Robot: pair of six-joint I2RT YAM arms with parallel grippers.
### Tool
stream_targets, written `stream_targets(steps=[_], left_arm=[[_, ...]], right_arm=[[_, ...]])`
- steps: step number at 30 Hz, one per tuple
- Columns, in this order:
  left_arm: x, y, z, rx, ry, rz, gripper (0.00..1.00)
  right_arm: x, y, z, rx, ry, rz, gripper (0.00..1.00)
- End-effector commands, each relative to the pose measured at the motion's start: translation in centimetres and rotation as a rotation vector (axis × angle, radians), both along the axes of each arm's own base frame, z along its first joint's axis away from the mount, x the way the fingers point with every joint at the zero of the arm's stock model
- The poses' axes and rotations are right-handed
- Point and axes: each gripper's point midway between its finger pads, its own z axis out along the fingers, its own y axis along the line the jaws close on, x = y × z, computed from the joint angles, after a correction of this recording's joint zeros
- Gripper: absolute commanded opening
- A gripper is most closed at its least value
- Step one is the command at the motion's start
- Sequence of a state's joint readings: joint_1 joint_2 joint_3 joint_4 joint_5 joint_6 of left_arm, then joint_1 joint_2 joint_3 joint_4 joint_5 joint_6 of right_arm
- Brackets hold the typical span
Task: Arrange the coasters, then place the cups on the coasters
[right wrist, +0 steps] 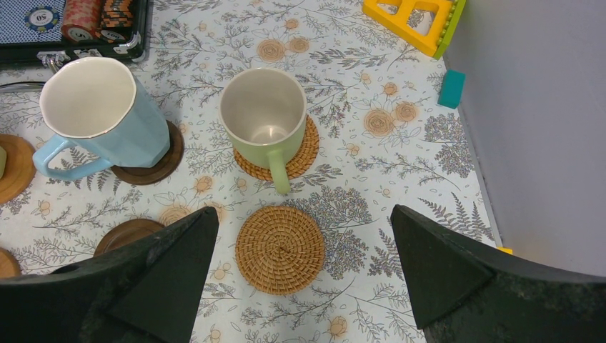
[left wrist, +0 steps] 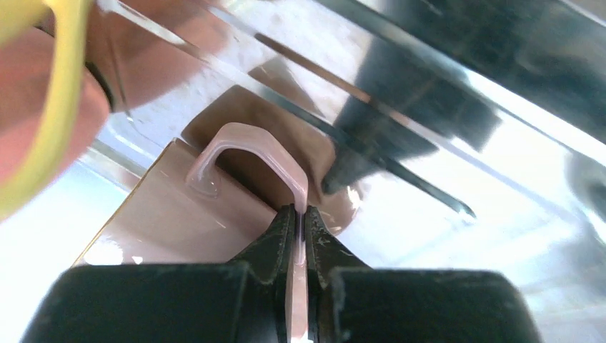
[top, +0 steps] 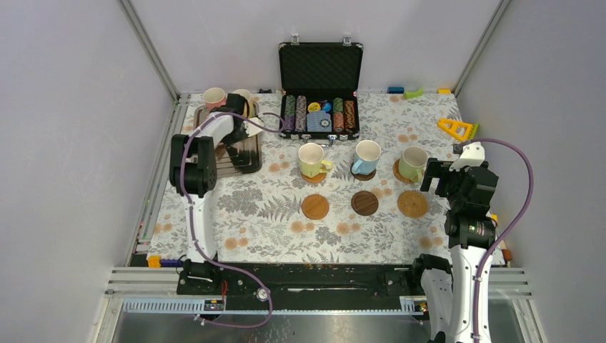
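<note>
Left claw [left wrist: 300, 218] is pinched tight on the handle of a glossy pink ceramic mug [left wrist: 179, 221] in the rectangular silver metal tray [top: 246, 163]. A second pink mug [top: 214, 96] and perhaps a cream one crowd the tray's far end. Rightwards, an open black case [top: 319, 64] holds stacked poker chips [top: 319, 113]. On the tabletop [top: 264, 207], a yellow mug [top: 311, 158], light blue mug [right wrist: 100, 114] and pale green mug [right wrist: 263, 118] sit on round coasters [right wrist: 304, 153], with three more bare in front. The right claw [right wrist: 304, 214] gapes wide over the woven rattan coaster [right wrist: 280, 249].
</note>
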State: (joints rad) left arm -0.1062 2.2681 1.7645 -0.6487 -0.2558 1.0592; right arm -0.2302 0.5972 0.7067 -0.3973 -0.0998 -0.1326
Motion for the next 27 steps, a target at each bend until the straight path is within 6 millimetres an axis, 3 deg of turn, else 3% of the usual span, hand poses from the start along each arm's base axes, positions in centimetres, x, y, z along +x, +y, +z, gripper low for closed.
stream_targets(steps=[1, 4, 8, 13, 18, 22, 27], left_arm=[[-2.2, -2.3, 6.3, -0.270, -0.075, -0.010, 0.00], [-4.0, -4.3, 10.2, -0.388, -0.132, -0.071, 0.00], [-6.8, -5.9, 12.3, -0.469, -0.143, -0.131, 0.00], [-10.5, -7.7, 14.3, -0.562, -0.135, -0.205, 0.00], [-15.1, -10.5, 16.4, -0.701, -0.061, -0.321, 0.00], [-19.2, -13.2, 18.5, -0.808, 0.015, -0.423, 0.00], [-24.3, -16.3, 19.9, -0.866, 0.100, -0.541, 0.00]], right_arm=[[0.6, 0.3, 0.9, 0.014, -0.043, 0.019, 1.00], [0.7, 0.8, 0.9, 0.025, -0.044, 0.042, 1.00], [0.7, 2.5, 1.4, 0.050, -0.065, 0.136, 1.00], [0.1, 7.6, 2.2, 0.162, -0.069, 0.413, 0.97], [-2.2, 13.8, 6.0, 0.297, -0.129, 0.807, 0.95], [-2.4, 15.6, 9.3, 0.277, -0.195, 0.960, 0.95], [-3.0, 19.2, 10.7, 0.155, -0.244, 1.156, 0.95]])
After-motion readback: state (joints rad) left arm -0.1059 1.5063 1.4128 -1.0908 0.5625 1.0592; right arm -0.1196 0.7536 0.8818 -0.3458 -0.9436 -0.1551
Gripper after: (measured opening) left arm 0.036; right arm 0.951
